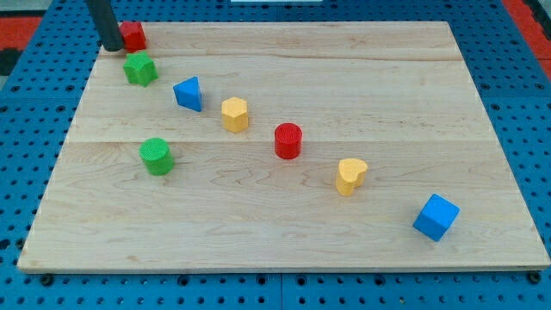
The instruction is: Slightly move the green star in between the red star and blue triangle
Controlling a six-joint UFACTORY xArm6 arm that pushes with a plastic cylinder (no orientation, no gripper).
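The green star (139, 68) lies near the board's top left corner. The red star (133, 35) is just above it, at the board's top edge. The blue triangle (188, 93) lies to the lower right of the green star. My tip (113, 47) stands at the top left, touching or nearly touching the red star's left side, and just up and left of the green star. The rod runs out of the view's top.
A diagonal row runs down to the right: yellow hexagon (234, 114), red cylinder (287, 140), yellow heart (350, 176), blue cube (436, 216). A green cylinder (157, 156) stands at the left. The wooden board (284, 237) lies on a blue pegboard.
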